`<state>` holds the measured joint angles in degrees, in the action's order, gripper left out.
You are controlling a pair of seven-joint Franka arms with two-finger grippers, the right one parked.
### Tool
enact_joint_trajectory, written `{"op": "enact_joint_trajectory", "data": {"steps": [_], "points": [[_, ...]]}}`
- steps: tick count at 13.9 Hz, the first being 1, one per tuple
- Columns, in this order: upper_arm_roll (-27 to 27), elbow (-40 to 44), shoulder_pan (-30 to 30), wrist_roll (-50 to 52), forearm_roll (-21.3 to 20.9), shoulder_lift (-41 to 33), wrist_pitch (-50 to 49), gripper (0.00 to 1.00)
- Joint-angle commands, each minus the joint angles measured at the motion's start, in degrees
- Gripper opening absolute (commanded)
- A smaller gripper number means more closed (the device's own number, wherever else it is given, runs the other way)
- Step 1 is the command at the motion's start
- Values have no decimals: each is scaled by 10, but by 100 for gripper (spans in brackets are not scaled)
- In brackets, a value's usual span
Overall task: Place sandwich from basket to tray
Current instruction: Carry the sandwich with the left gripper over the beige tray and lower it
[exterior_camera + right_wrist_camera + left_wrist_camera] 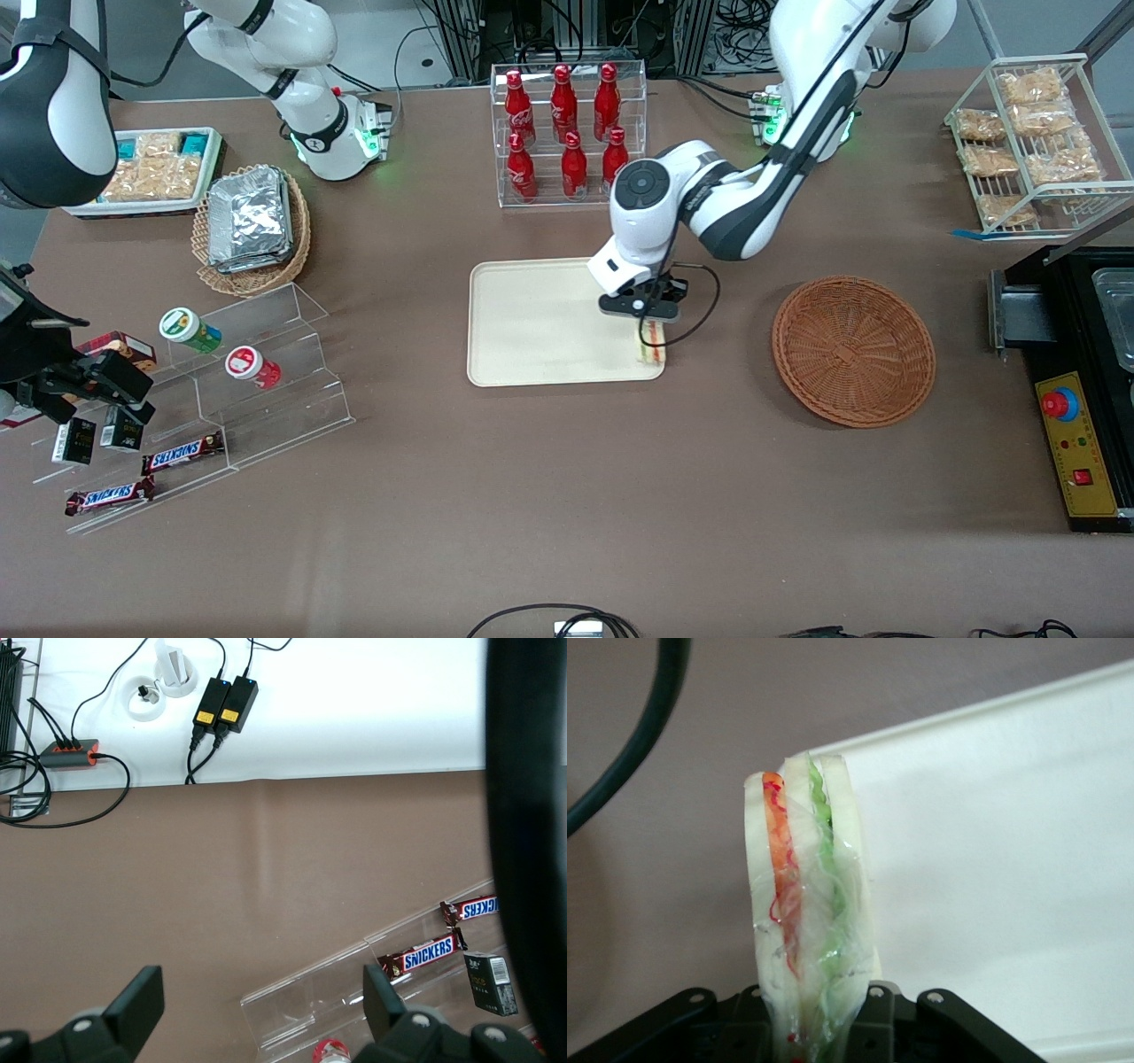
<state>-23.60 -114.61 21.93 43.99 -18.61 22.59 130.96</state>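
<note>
The wrapped sandwich (653,347) hangs from my gripper (649,330) over the corner of the cream tray (540,323) that lies nearest the front camera and the reddish-brown basket (853,350). The wrist view shows the sandwich (808,904) on edge, with white bread and orange and green layers. My gripper (815,1028) is shut on its wrapped end. The tray (992,868) lies just under it. The basket holds nothing and sits toward the working arm's end.
A clear rack of red bottles (567,128) stands farther from the camera than the tray. A tan basket of foil packets (251,226) and clear stepped shelves (221,390) with snacks lie toward the parked arm's end. A black control box (1076,443) sits beside the basket.
</note>
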Motion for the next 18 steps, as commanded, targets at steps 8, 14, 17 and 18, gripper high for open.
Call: {"op": "enact_joint_trajectory", "data": {"steps": [8,14,17,18], "points": [[6,16,52,45,-16,58,42,0],[6,15,56,78,-16,70,39,68],[6,18,55,78,-15,67,37,78],[6,18,54,79,-15,64,37,78]]}}
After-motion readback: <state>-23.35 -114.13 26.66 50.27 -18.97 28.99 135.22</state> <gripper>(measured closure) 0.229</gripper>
